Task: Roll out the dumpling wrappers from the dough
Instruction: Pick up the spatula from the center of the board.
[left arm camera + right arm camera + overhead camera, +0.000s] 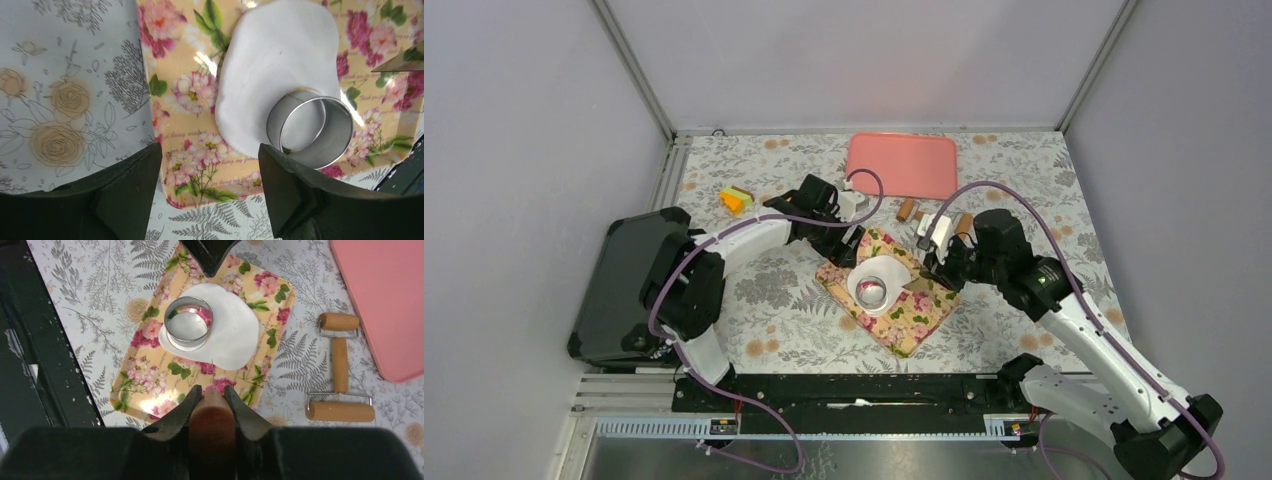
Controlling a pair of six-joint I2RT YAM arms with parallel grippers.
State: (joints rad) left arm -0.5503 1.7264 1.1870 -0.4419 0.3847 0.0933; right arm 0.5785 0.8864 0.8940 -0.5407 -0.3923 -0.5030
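A: Nearest lot?
B: 1 floral tray carrying the dough, a flat white sheet. 1 metal ring cutter stands on the sheet's near end.
A: Grippers?
B: Left gripper is spread wide and empty over the tray. Right gripper is clamped on a wooden-handled tool.
A: Beyond?
B: 1 wooden roller with 2 heads, 1 pink tray, and 1 orange block far left.

You've got the flat white dough sheet on the floral rectangular tray, with the shiny metal ring cutter standing on the sheet's near-left edge. Behind sits the pink plastic tray, with the wooden two-headed roller between the trays. The right hand holds the brown wooden-handled tool.
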